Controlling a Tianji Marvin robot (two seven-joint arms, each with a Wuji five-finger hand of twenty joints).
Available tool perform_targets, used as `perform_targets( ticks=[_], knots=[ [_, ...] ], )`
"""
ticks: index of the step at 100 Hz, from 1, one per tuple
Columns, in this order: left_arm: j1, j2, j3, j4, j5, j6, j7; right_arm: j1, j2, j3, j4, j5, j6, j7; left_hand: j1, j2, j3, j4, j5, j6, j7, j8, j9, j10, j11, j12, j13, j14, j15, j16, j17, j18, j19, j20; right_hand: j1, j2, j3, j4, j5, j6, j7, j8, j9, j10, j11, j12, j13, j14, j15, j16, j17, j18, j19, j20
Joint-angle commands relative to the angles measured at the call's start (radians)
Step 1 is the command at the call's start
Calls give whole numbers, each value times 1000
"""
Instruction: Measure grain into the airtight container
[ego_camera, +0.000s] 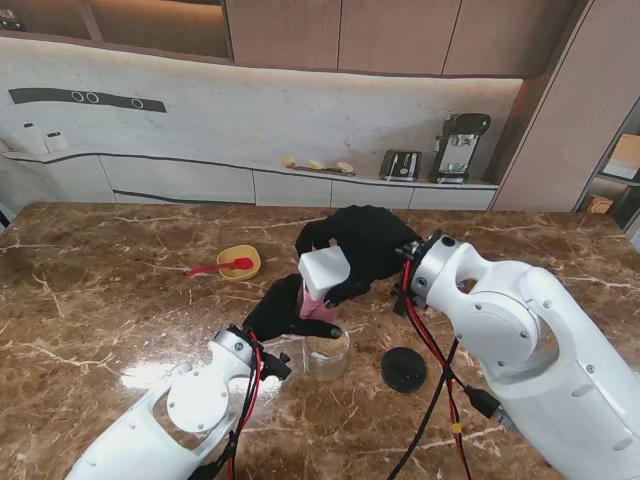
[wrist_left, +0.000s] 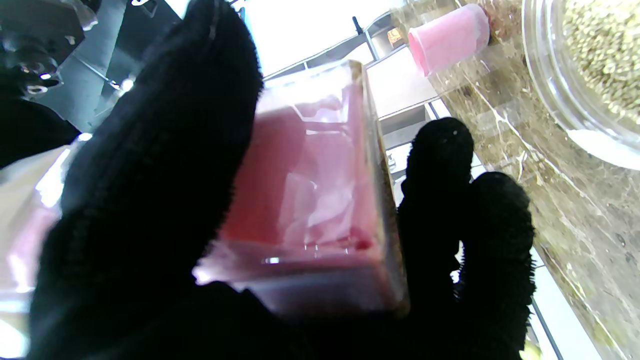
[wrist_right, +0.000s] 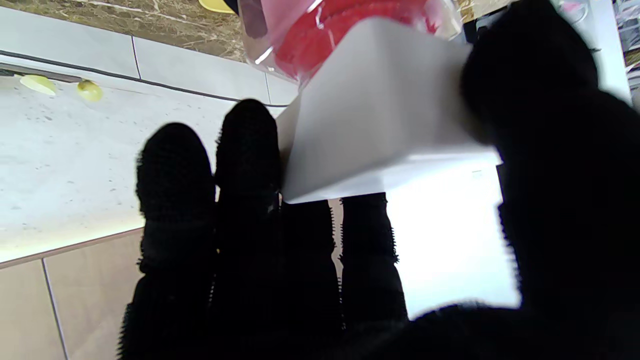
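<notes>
A home kitchen — marble table, toaster and wooden cabinets behind.

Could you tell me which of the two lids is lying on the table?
The round black lid, lying flat by itself; the white lid is held in the right hand.

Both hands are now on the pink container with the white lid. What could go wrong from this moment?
1. The left hand grips the clear pink rectangular container while the right hand holds its white square lid; uneven pulling could tilt it or make it slip.
2. The clear round jar of grain sits right beneath and could be knocked.
</notes>
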Motion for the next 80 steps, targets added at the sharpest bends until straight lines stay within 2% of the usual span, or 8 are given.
perform_targets(
  ticks=[1,25,50,60,80],
  knots=[
    [-1,-6,-5,-10,4,-9,9,-21,-5,-4,17,7,23,3,191,468,294,-22,200,-203,195,37,81,-116,101,-1,15,-65,15,10,0,-18,27,19,150,245,264,34,89,-100,193,14,174,-77,138,30,53,-46,-10,-6,22,-19,50,-23],
    [0,-7,-6,-7,14,-17,17,-27,-11,0,15,15,55,-19,191,469,290,-20,198,-209,196,40,79,-122,106,-6,15,-70,11,11,-1,-20,27,19,123,285,240,27,77,-90,186,-12,172,-69,124,12,53,-38,-25,-13,20,-19,50,-29],
    [-3,-9,-2,-3,14,-26,22,-40,-18,-15,18,-22,76,-58,192,468,289,-19,199,-208,197,42,79,-122,110,-7,16,-69,9,12,-2,-21,26,19,35,305,208,31,67,-78,186,-28,172,-62,126,-3,64,-33,-23,-13,34,-16,60,-31],
    [-4,-9,-1,-2,14,-28,23,-46,-23,-22,23,-62,80,-95,193,468,289,-19,200,-207,197,42,79,-120,110,-8,16,-68,9,13,-2,-21,26,19,18,317,156,36,66,-75,190,-34,169,-59,133,-17,65,-29,-23,-14,33,-13,63,-35],
    [-5,-13,3,2,12,-29,33,-63,-35,-44,31,-154,89,-189,193,469,289,-19,200,-205,196,42,79,-118,110,-9,15,-66,8,15,-3,-19,25,19,-10,322,134,42,72,-70,186,-39,174,-58,135,-36,74,-29,-24,-17,42,-16,71,-37]
  ],
)
